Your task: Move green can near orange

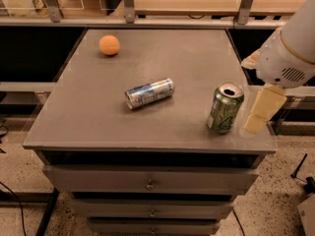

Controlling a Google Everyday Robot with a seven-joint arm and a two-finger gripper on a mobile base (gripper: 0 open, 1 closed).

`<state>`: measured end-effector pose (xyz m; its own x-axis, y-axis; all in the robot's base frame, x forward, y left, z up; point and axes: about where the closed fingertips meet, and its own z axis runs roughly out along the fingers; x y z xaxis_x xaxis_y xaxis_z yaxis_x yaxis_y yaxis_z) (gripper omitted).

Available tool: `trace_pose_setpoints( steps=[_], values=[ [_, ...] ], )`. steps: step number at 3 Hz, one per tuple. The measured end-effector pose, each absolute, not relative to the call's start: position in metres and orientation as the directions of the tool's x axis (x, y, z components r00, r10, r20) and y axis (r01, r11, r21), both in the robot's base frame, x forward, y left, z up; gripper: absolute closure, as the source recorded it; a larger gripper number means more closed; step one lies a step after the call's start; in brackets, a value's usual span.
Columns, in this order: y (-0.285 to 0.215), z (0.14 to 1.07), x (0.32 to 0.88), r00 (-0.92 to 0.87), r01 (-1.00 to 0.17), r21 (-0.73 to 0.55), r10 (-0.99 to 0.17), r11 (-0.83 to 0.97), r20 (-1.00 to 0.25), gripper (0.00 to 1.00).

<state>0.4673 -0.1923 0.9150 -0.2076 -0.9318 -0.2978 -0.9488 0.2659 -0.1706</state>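
The green can (225, 107) stands upright near the front right corner of the grey cabinet top (98, 112). The orange (109, 45) sits at the far left of the top. My gripper (259, 112) hangs from the white arm at the right edge, just to the right of the green can and close to it, with a pale finger (264, 107) pointing down and left.
A slimmer silver-and-blue can (149, 93) lies on its side in the middle of the top, between the green can and the orange. Drawers with small knobs (148, 185) face front. A rail and wooden counter run behind the cabinet.
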Motion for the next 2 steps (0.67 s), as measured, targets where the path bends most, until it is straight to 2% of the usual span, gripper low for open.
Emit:
trace_pose_setpoints(
  steps=[1, 2],
  values=[
    [-0.181, 0.896, 0.474, -0.195, -0.960, -0.131, -0.925, 0.248, -0.326, 0.00],
    [-0.169, 0.890, 0.479, -0.183, -0.966, -0.105, -0.913, 0.236, -0.366, 0.17]
  ],
)
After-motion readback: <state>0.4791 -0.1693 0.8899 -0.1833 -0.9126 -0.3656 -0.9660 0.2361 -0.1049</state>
